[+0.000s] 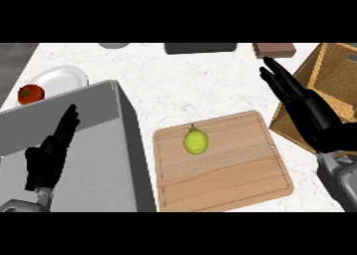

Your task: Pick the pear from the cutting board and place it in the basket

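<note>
Pear (pixel 195 141) lies on the cutting board (pixel 233 174), in the board's upper left part, stem pointing away from the robot; nothing touches it. Basket (pixel 336 74) sits at the counter's right edge, just beside the board's right side, tilted in view, no fruit visible inside. Right hand (pixel 303 102) is over the basket's near-left rim and the counter strip between basket and board, fingers straight and stretched forward, holding nothing; it is well apart from the pear, up and to the right of it. Left hand (pixel 53 149) shows at the lower left over the grey bin (pixel 126 149), fingers straight and upward, holding nothing, resting. Other items: white plate (pixel 60 79) at upper left with a tomato (pixel 30 93) at its near edge; a brown block (pixel 274 49) and a dark object (pixel 201 48) at the far edge of the counter (pixel 181 79). Task status, as judged: no step done. Pear not grasped, not lifted, not in basket. Left to do: bring the right hand left and down to the pear, close on it, lift, carry right over the basket's rim, release. The carry looks short, since basket and board are neighbours.
</note>
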Controlling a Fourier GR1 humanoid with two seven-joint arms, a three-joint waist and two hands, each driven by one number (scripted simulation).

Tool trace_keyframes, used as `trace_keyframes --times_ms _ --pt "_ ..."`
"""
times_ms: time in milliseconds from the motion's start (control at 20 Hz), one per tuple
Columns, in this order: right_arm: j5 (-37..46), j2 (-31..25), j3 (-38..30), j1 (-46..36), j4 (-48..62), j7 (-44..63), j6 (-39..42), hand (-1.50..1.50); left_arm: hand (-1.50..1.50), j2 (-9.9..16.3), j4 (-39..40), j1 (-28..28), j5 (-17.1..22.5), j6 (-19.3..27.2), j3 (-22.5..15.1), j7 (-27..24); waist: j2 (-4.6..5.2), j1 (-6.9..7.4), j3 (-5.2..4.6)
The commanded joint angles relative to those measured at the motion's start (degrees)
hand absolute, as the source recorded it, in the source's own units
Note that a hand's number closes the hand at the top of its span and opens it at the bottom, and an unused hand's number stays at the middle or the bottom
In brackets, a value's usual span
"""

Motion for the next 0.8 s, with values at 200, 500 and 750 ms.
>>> trace_keyframes --times_ms 200,500,750 --pt "-11.8 13.1 2.0 -7.6 10.5 7.1 3.7 1.50 0.00 -5.3 1.5 6.1 1.4 -3.5 -1.4 5.6 4.10 7.62 -2.01" --pt "-7.4 22.5 15.4 -13.9 13.9 10.1 7.8 -1.50 0.00 -4.0 4.0 5.2 3.4 -6.9 -2.4 10.0 3.05 8.18 -2.25" --pt "-0.3 20.9 17.1 -23.5 19.6 18.0 4.4 -1.50 0.00 -4.4 4.0 6.2 3.6 -6.7 -1.4 11.4 2.44 6.17 -2.42"
